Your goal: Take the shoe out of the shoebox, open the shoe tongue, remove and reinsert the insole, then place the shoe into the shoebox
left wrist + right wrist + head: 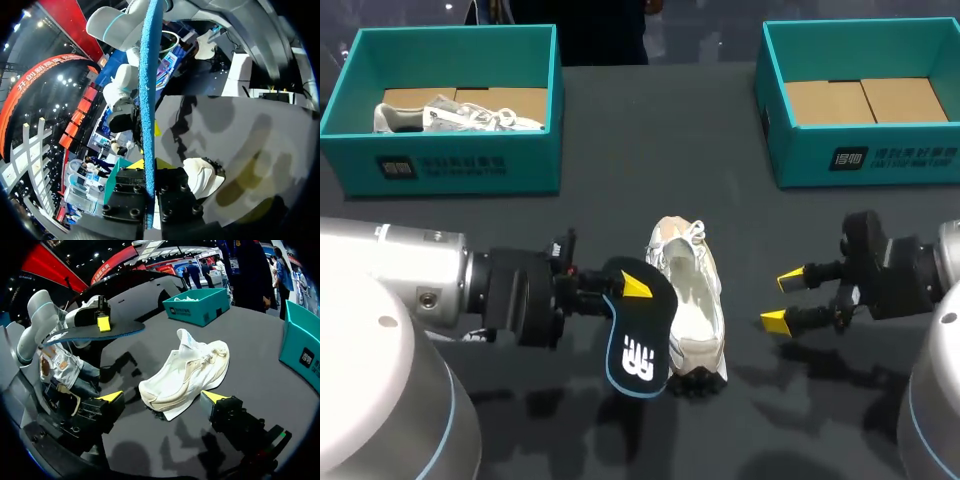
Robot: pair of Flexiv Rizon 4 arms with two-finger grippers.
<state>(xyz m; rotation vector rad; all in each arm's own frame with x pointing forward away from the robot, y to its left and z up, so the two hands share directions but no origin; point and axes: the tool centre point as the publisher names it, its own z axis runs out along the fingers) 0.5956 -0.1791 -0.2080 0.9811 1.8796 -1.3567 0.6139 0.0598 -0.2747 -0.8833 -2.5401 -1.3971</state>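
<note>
1. You are looking down on a dark table (650, 130). A white shoe (695, 310) is lying near its middle, out of its box.
2. Your left gripper (625, 290) is gripping the dark, blue-edged insole (638, 350) by one end. It is holding the insole above the table, just beside the shoe.
3. Your right gripper (782, 300) is standing wide open with nothing in it, near the shoe's other side but apart from it.
4. With the insole out of the shoe, you are likely at the reinsertion step.
5. The next move probably calls for lining the insole up with the shoe's opening. The right gripper may need to steady the shoe.
6. A teal shoebox (860, 160) is waiting at the far right with no shoe in it. A second shoebox (450, 165) at the far left is holding another shoe (455, 117).
</note>
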